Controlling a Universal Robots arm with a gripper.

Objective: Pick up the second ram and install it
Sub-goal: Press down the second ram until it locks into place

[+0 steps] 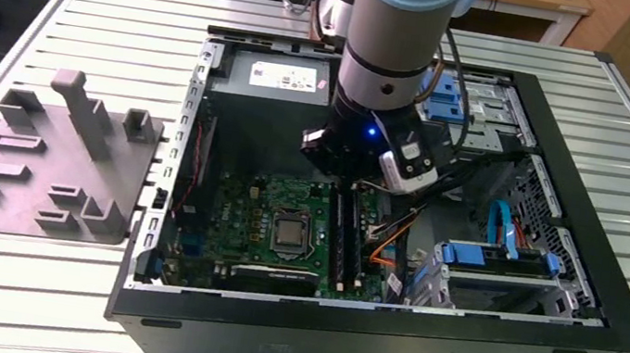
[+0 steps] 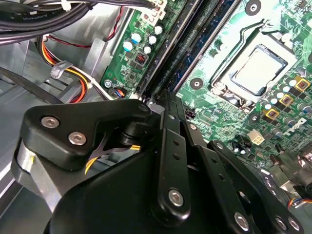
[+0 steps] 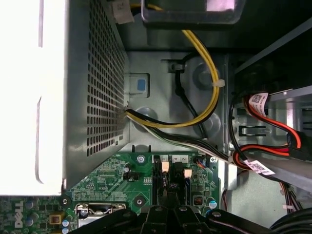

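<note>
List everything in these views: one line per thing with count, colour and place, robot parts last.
Computer case: one, black, open, on the slatted table.
Slatted table: one, pale metal, under everything.
Fixture tray: one, grey, with upright blocks, at the exterior view's left of the case.
Motherboard: one, green, on the case floor.
Processor socket: one, silver, on the motherboard.
Memory slots: a black row beside the socket, right under the gripper; whether the second ram sits in them I cannot tell.
Power supply: one, grey with white label, at the case's far end.
Drive bays: blue-trimmed, at the exterior view's right.
Arm: one, silver and black.
Gripper: one, black, down at the slots.
</note>
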